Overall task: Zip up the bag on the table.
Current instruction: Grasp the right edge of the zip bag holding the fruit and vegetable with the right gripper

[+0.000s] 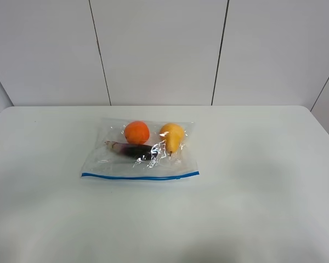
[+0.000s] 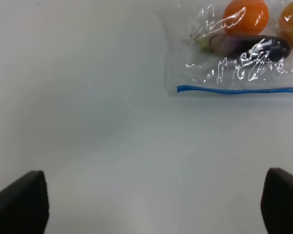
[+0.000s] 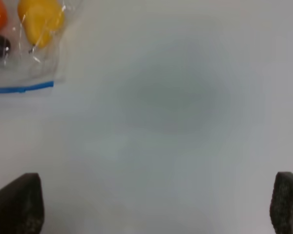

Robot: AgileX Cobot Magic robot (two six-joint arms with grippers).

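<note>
The clear crinkly bag (image 1: 115, 161) lies flat near the middle of the white table (image 1: 263, 181). It holds an orange (image 1: 136, 132), a yellow pear (image 1: 172, 137) and a dark eggplant (image 1: 134, 149). Its blue zipper strip (image 1: 140, 176) runs along the near edge. Neither arm shows in the exterior view. In the left wrist view my left gripper (image 2: 154, 204) is open and empty, well short of the bag (image 2: 205, 73) and its strip (image 2: 239, 89). In the right wrist view my right gripper (image 3: 156, 204) is open and empty, with the bag's corner (image 3: 44, 63) far off to one side.
A pale panelled wall (image 1: 164, 49) stands behind the table's far edge. The table's rounded far corners show at left and right. Nothing else lies on the tabletop.
</note>
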